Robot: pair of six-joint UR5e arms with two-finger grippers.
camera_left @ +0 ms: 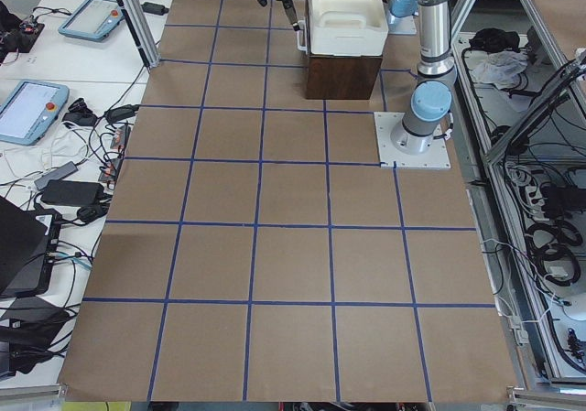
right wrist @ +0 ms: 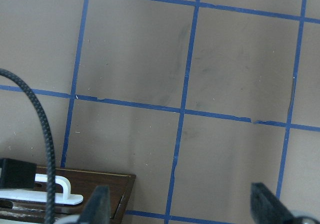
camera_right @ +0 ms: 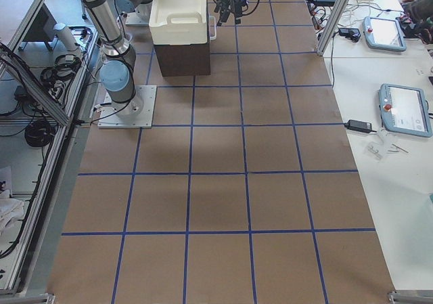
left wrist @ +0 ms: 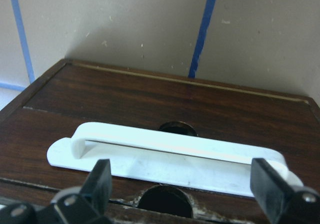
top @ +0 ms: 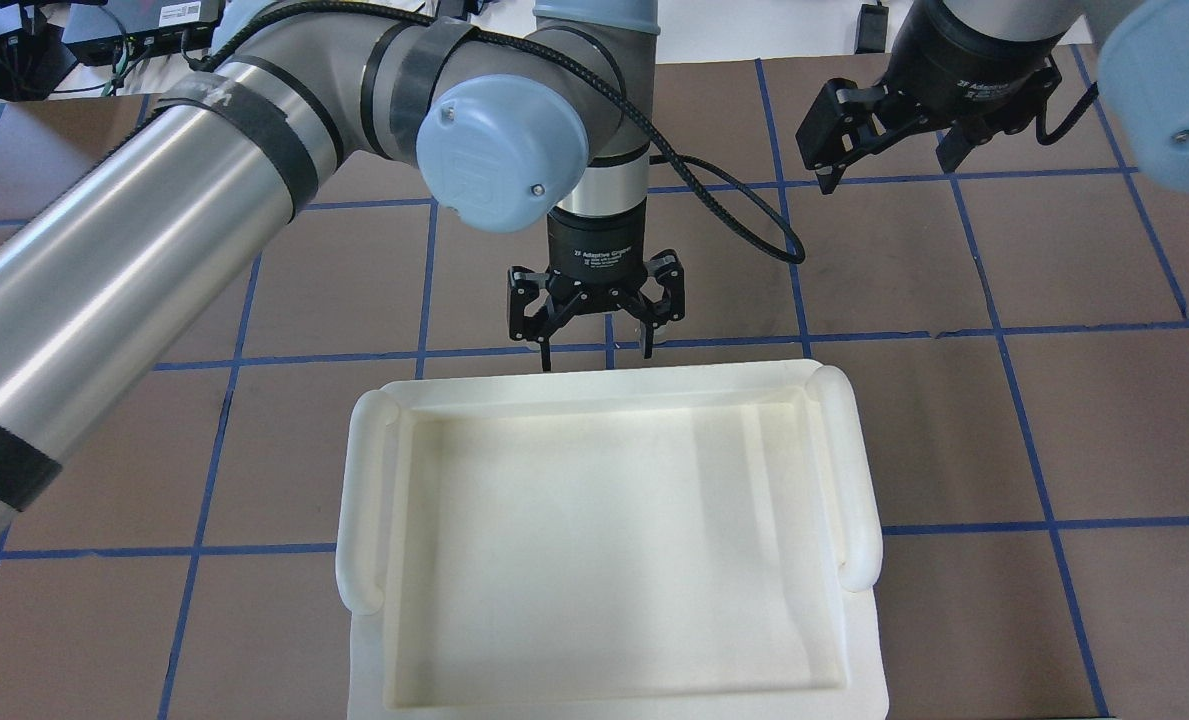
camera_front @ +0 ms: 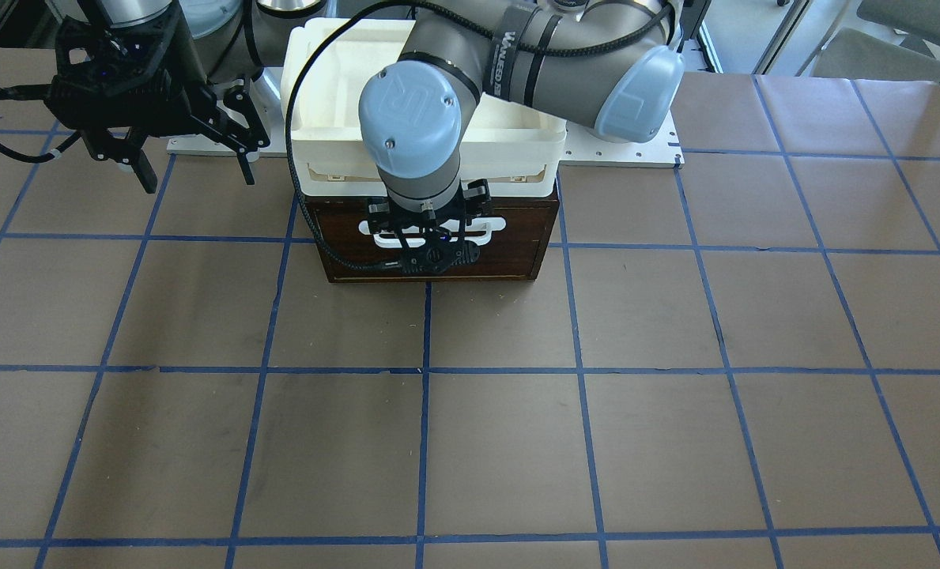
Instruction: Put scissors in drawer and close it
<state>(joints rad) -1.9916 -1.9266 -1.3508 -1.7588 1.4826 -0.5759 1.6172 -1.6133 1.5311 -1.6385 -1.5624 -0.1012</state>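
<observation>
1. The left gripper [top: 597, 350] stood at the drawer [camera_front: 509, 257] front. Its fingers were spread wide and pinched nothing. In the wrist view one finger lay off each end of the white bar handle [left wrist: 175, 145]. Contact with the handle could not be determined.
2. The drawer front sat flush in its dark brown casing, fully shut. The interior was therefore hidden.
3. The scissors could not be made out in any view.
4. The white plastic tray [top: 594, 385] rested on top of the casing. Its floor and walls were in view. The overhead frame edge cut off its near rim.
5. The right gripper [camera_front: 198, 180] hung above the table [camera_front: 675, 442], beside the tray. Its fingers were spread and held nothing.
</observation>
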